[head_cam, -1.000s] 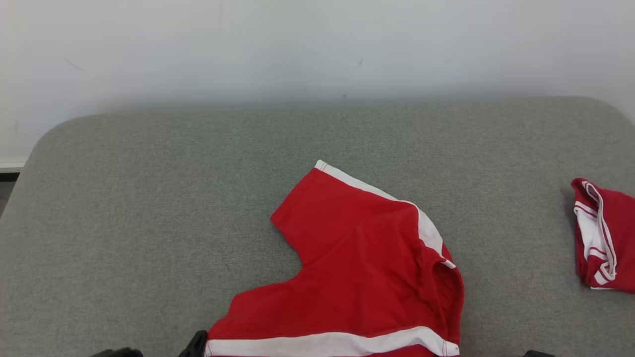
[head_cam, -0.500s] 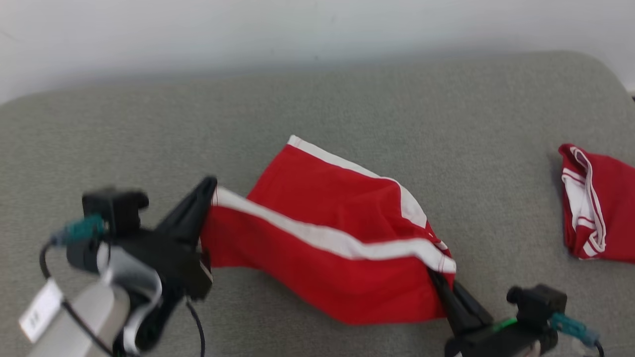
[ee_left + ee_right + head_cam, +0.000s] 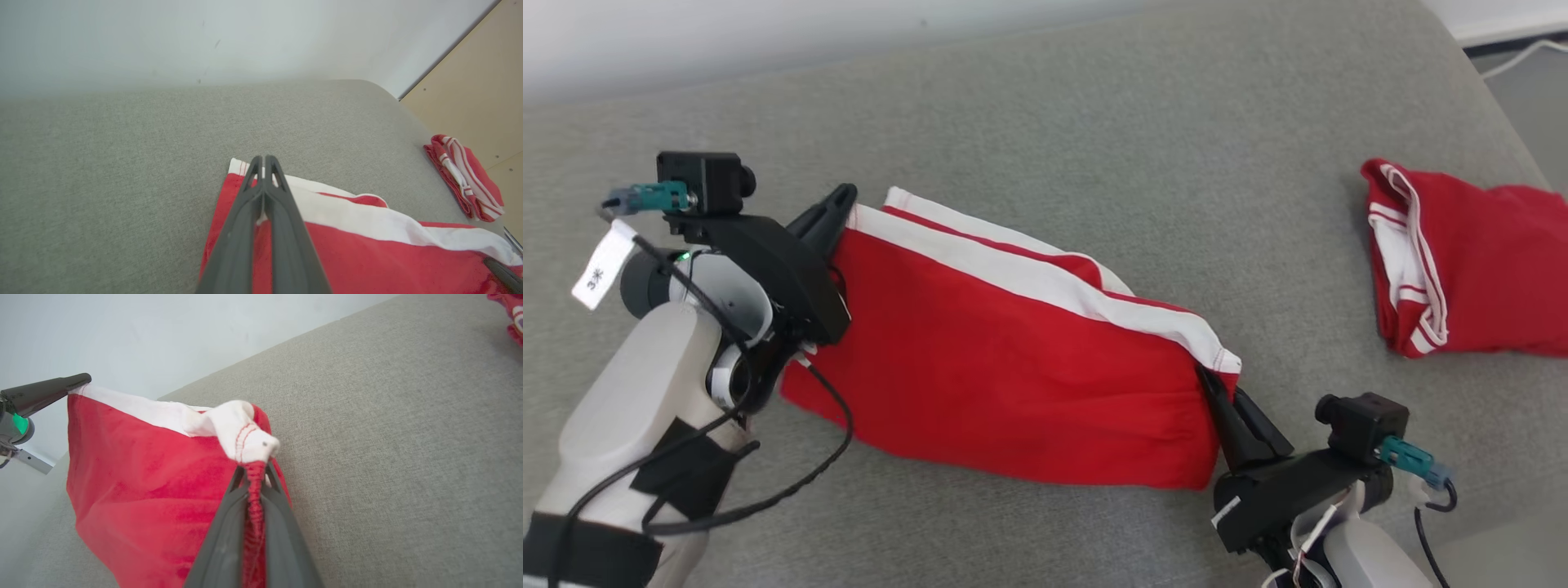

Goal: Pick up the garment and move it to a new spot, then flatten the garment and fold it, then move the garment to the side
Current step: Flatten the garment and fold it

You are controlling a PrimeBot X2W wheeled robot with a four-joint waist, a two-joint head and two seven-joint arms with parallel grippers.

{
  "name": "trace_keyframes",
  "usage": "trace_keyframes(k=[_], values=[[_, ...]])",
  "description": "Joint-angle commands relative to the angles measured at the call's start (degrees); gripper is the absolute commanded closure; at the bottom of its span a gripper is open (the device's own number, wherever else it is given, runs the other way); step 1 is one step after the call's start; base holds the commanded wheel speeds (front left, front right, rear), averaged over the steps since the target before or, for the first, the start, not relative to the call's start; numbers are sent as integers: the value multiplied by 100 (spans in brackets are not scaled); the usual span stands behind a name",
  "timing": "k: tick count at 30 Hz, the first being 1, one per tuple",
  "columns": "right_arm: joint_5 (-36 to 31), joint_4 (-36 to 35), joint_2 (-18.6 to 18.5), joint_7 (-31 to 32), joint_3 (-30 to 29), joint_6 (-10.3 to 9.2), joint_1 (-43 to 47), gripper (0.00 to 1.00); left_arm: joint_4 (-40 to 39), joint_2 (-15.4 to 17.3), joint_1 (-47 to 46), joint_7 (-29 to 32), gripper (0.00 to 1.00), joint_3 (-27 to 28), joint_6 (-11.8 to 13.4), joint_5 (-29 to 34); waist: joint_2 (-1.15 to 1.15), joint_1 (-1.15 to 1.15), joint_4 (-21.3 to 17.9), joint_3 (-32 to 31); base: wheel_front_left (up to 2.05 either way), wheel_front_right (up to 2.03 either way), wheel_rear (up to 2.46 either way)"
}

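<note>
Though apart from garment (image 3: 1013, 384), red bundle (image 3: 1486, 261)

Bare cushion (image 3: 1045, 114) beyond garment (image 3: 1013, 367); pile (image 3: 1494, 253) right

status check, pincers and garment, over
Left pincer, right pincer both shut on red garment ends. Stretched between them over grey cushion. Folded garment at right, well apart.

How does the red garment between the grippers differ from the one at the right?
The held garment is pinched at both ends by the left gripper and right gripper; the side garment lies untouched. The held garment is spread wide, the side garment folded. Both are red with white stripes.
</note>
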Motion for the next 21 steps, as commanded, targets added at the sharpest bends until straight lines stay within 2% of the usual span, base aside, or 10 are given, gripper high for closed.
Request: trace_keyframes(k=[1,8,9,11,12,13,16,17,18,21], values=[[88,54,7,-36,19,-1,-104,100,107,3,-83,-68,100,-22,-40,-4,-1,-1,-240,244,0,0,0],[348,526,17,-277,305,-1,-464,100,1196,-218,-566,-677,100,-206,-103,-199,-1,-1,-398,437,0,0,0],[423,559,20,-316,357,-1,-498,81,1252,-236,-627,-807,100,-251,-105,-246,-1,-1,-413,459,0,0,0],[498,619,20,-378,446,-1,-554,54,1406,-255,-708,-979,100,-361,-105,-347,-1,-1,-433,479,0,0,0],[549,637,20,-405,505,-1,-571,21,1467,-247,-755,-1071,100,-420,-94,-364,-1,-1,-447,494,0,0,0],[591,653,22,-433,548,-1,-594,0,1540,-250,-794,-1189,100,-456,-79,-406,-1,-1,-456,501,0,0,0],[691,687,21,-504,665,-1,-632,0,1746,-266,-843,-1360,95,-609,-81,-588,-1,-1,-495,488,0,0,0],[699,693,21,-510,682,-1,-629,0,1770,-270,-853,-1432,69,-651,-81,-663,-1,-1,-500,480,0,0,0],[703,693,20,-524,689,-1,-610,0,1790,-271,-864,-1516,0,-712,-81,-697,-1,-1,-494,471,0,0,0],[633,615,-27,-562,636,-1,-502,0,1819,-244,-865,-1840,0,-884,-81,-746,-1,-1,-432,422,0,0,0]])
